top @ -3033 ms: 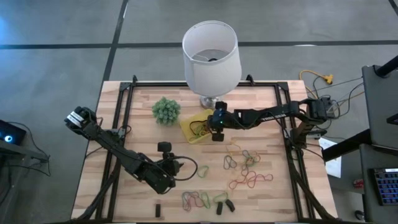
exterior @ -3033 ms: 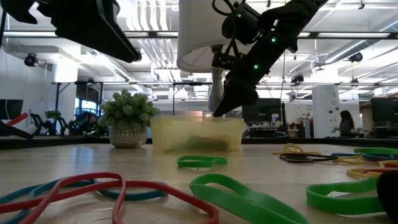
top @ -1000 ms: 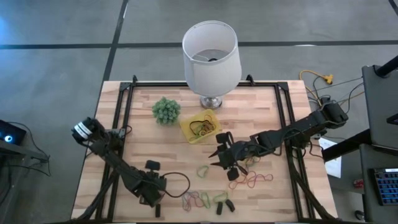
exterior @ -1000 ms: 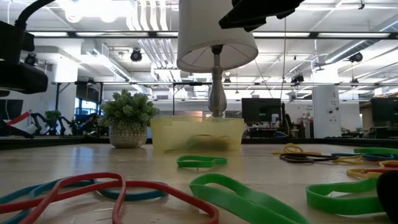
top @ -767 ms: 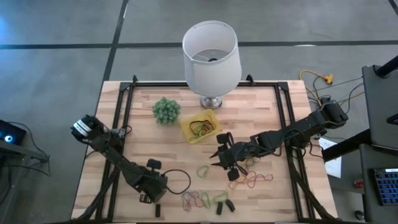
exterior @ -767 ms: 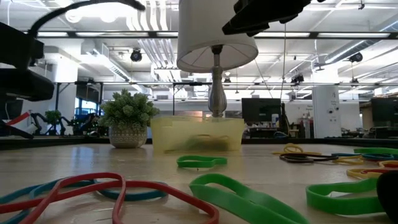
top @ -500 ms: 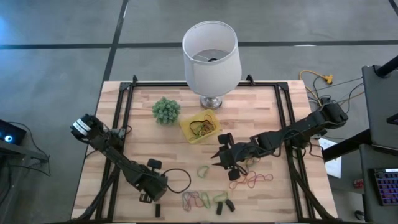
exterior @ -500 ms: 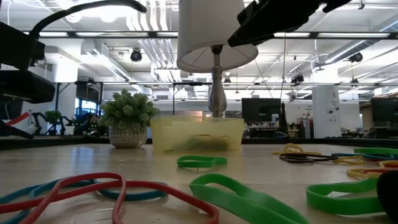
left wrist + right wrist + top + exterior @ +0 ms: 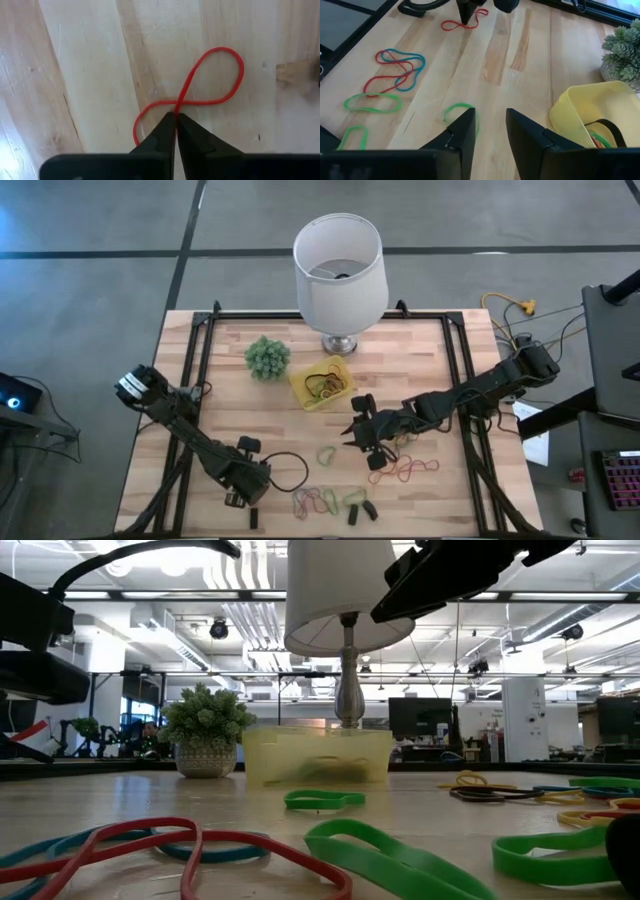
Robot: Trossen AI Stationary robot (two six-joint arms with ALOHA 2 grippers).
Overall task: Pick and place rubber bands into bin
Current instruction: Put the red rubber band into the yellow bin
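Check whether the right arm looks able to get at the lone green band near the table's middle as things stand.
Probably yes. The right gripper hangs open, close beside the green band, with only bare table between them and nothing lying over the band.

Red rubber band (image 9: 210, 75), yellow bin (image 9: 322, 384), white lamp (image 9: 339, 270), seemingly pale wooden table (image 9: 230, 410).

Two dark jointed arms; matte black wedge-shaped fingers (image 9: 530, 140); black looping cable.
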